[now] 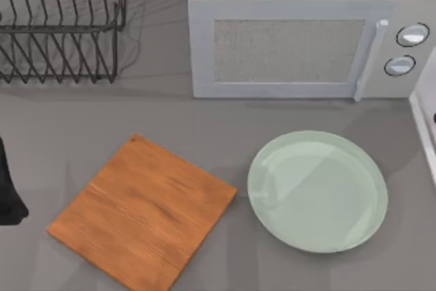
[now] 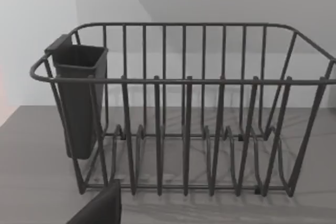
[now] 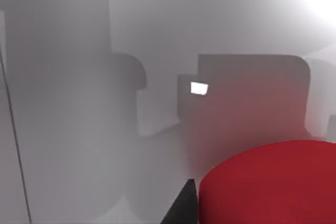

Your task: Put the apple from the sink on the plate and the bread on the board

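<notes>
Top view: the board (image 1: 143, 210) lies on the grey counter at the left, turned at an angle, and the plate (image 1: 317, 190) sits bare just beside it on the right, in front of the microwave (image 1: 306, 46). A wire dish rack (image 1: 61, 25) stands at the back left. The left arm (image 1: 9, 185) rests at the left edge. In the right wrist view the apple (image 3: 273, 184) is very close to the camera against pale grey walls, with a dark fingertip (image 3: 184, 208) just beside it; whether the fingers clamp it cannot be told.
</notes>
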